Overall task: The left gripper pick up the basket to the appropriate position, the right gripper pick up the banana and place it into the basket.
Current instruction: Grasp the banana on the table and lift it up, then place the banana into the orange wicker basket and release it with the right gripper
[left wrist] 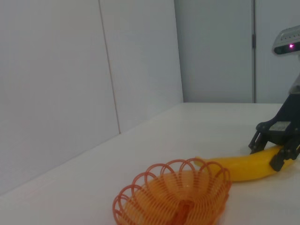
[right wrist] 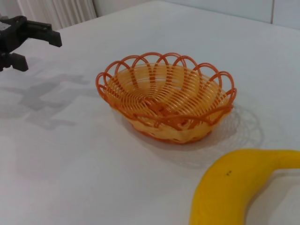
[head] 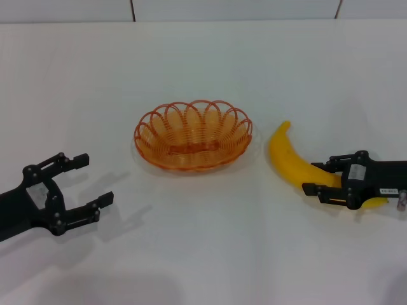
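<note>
On the white worktop [head: 203, 254], seen from the head camera, the basket [head: 193, 135] sits upright near the middle, with nothing inside it; the banana [head: 287, 160] lies to its right, just beside the rim but apart from it, its pointed tip toward the far edge; the right gripper [head: 323, 178] sits over the banana's nearer end with its jaws set on either side of the fruit, though whether they press on it I cannot tell; the left gripper [head: 91, 182] hangs low at the near left, well apart from the basket, its jaws spread wide and holding nothing, with only bare worktop between it and the basket's left rim; a pale panelled wall [head: 191, 9] runs along the far edge.

From the left wrist camera, the basket [left wrist: 174, 197] stands in the foreground with the banana [left wrist: 243, 168] directly behind it, one end hidden by the scalloped rim; the right gripper [left wrist: 275, 150] straddles the banana's far end; grey wall panels [left wrist: 70, 84] rise behind the worktop [left wrist: 187, 126].

From the right wrist camera, the banana [right wrist: 234, 187] fills the near corner; the basket [right wrist: 166, 98] lies beyond it, unobstructed; farther off, the left gripper [right wrist: 18, 42] shows at the edge, its jaws parted above its shadow on the worktop [right wrist: 70, 154].
</note>
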Available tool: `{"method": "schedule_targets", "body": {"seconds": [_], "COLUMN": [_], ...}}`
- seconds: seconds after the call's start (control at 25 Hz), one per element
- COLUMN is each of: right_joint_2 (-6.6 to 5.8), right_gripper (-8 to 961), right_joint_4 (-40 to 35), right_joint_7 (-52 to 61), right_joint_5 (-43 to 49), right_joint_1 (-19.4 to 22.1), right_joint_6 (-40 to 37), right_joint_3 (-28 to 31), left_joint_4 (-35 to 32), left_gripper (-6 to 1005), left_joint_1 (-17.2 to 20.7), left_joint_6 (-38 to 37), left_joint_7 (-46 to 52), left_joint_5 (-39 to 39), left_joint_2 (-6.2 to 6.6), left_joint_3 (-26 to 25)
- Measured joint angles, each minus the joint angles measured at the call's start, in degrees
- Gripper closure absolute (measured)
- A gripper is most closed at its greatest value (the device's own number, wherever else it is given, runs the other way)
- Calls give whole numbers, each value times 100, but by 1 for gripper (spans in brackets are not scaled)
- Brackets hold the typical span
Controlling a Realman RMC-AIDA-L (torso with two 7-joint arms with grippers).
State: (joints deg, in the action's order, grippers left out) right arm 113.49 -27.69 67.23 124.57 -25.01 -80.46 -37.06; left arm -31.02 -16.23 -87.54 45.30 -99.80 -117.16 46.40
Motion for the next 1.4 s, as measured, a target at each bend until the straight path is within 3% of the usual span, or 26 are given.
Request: {"method": "schedule_targets", "body": {"seconds": [0.24,0.52,0.8,0.96,1.12,1.4], "right_joint_2": [-2,49,310,327,357,380], "right_gripper": [460,461,463,464,464,452], "right_joint_4": [-48,-355,-183,365,907,1015], "right_joint_7": [46,-128,-1172,-1460,-1486,-1211], "right_joint_5": [-27,-1159,-2114,-2191,-2202,-2205], "right_joint_1": [-3,4,-655,-1217,-1642,-1663], "right_joint_6": [-19,-325,-500,-31,1017,1226], "right_joint_3": [37,71,-478,-955,-1528,-1741], "left_joint_4": [0,0,158,321,489,568], "left_gripper": [168,168,167,167,167,168], "left_joint_1": [17,23,-100,-317,-538,-603], "left_joint_6": [-7,-9,5,6,-14,-30], "left_joint_7": [-5,-10,-11,-12,-20,-21], "left_joint_5": [53,58,24,14,-47,-60], "left_joint_2": [0,0,0,0,0,5], "left_joint_3": [0,0,41,53,85,157]}}
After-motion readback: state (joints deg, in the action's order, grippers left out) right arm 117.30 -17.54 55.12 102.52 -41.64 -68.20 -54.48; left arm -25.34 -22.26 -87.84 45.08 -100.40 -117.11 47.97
